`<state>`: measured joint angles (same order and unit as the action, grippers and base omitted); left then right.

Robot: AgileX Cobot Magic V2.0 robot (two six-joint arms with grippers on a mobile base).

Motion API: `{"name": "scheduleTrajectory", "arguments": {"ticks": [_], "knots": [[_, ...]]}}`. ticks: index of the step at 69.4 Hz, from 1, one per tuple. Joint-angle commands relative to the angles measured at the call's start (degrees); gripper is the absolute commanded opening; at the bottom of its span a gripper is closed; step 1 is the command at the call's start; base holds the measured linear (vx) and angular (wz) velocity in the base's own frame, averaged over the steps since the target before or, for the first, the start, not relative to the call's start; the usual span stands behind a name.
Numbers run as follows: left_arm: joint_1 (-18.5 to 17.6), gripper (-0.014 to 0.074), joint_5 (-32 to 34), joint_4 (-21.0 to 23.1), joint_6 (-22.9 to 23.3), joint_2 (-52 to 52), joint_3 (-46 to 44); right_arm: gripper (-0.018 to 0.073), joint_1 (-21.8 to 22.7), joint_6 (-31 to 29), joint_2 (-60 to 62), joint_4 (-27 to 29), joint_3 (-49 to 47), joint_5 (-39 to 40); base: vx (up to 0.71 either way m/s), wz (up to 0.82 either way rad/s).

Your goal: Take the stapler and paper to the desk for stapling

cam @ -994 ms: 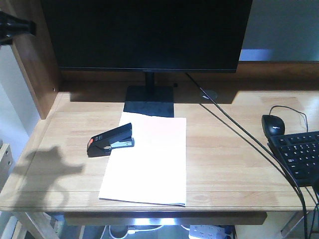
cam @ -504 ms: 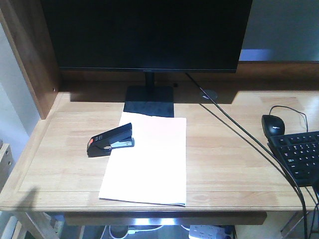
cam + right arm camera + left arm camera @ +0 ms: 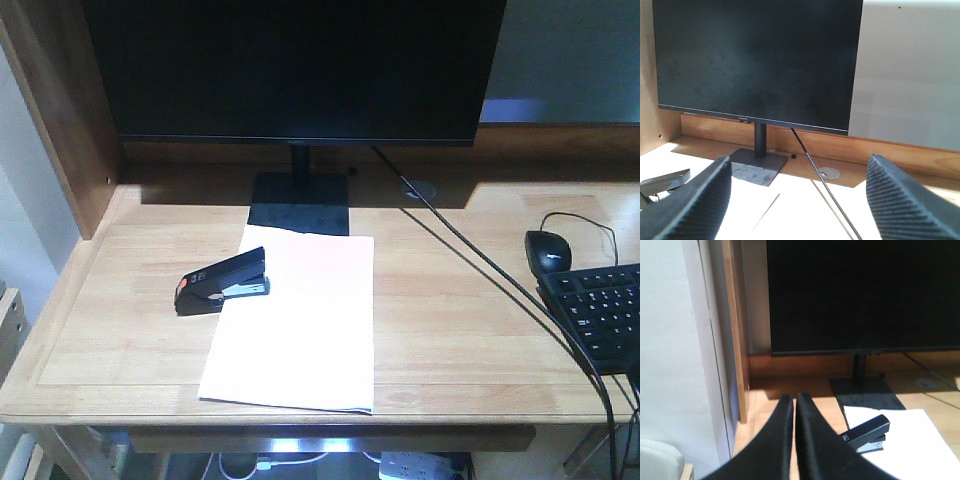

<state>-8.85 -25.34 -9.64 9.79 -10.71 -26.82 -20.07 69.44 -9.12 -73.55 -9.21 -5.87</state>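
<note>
**Q:** Stapler point(image 3: 222, 283) and paper point(image 3: 296, 322) — where do they sit?

**A:** Both lie on the table point(image 3: 460, 330). One stapler rests across the upper left edge of one stack of paper, its orange end off the sheet and pointing left. The paper lies in front of the monitor point(image 3: 295, 68) stand, its near edge close to the table's front edge.

**Q:** And the grippers?

**A:** Neither shows in the front view. The left wrist view shows the left gripper point(image 3: 791, 405) with its fingers pressed nearly together and nothing between them, well short of the stapler. The right gripper point(image 3: 800, 200) has its fingers spread wide and holds nothing; it faces the monitor.

**Q:** What could go wrong?

**A:** As I judge it, the stapler only rests on the sheet edge, so a sideways nudge from a closed gripper could slide it off or drag the paper askew. The thin sheets lie flat, so fingers may skid over them or lift only the top one. A cable point(image 3: 490, 280) runs across the right side, and a reaching right arm could snag it.

**Q:** Anything else to count?

**A:** One mouse point(image 3: 548, 250), one keyboard point(image 3: 600, 315), one monitor.
</note>
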Motion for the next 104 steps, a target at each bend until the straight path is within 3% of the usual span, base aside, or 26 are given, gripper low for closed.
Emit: {"name": "scheduleTrajectory", "arguments": {"ticks": [1,17,49,61,82,104], "knots": [[-0.2,-0.0006,4.8,-0.4,-1.5,4.1,1.4,0.0536,0.1,-0.4,-0.6,-0.7,-1.7,1.0,0.0,0.0],[-0.2,-0.0006,5.3,-0.4,-2.0,8.4,6.4,0.0536,0.1,-0.4,-0.6,-1.0,-1.7,1.0,0.0,0.0],[-0.2,-0.0006,6.4,-0.3,-2.0,8.4,6.7,0.0515,0.1,-0.5,-0.6,-1.8,-1.7,0.4,0.0,0.0],[-0.2,-0.0006,6.4,-0.3,-2.0,8.4,6.7,0.0391,0.1,-0.5,-0.6,-2.3,-1.7,0.4,0.0,0.0],[-0.2,-0.0006,6.4,-0.3,-2.0,8.4,6.7,-0.0018,0.1,-0.5,-0.6,-2.3,-1.7,0.4,0.0,0.0],[-0.2,-0.0006,6.4,-0.3,-2.0,8.4,6.7,-0.001,0.1,-0.5,-0.6,-2.4,-1.7,0.4,0.0,0.0]]}}
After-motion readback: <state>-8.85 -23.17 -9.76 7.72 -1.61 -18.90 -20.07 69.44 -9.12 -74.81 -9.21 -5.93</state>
